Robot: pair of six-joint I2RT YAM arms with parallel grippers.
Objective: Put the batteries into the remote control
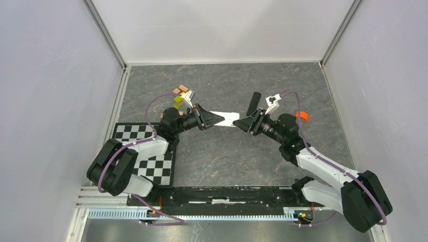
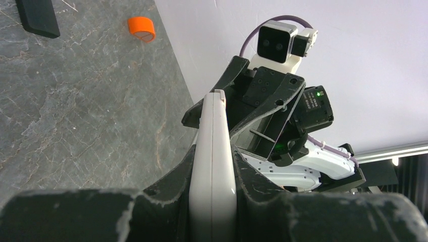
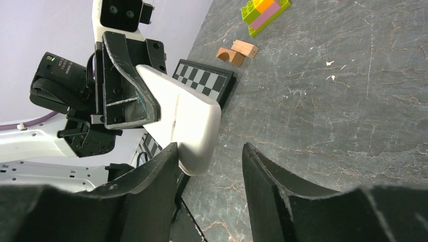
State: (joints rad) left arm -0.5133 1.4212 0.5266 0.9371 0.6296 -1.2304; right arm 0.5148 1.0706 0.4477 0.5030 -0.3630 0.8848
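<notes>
Remote is squeezed tight in our left gripper above the worktop; our right gripper stands open at its other end.

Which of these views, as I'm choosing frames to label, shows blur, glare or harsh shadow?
Top external view: even light, soft shadows, sharp, though the remote control is small. Left wrist view: the left gripper close to the lens is blurred and dark; the orange roll of tape is crisp. Right wrist view: right gripper soft-edged, remote control bright without glare.
</notes>
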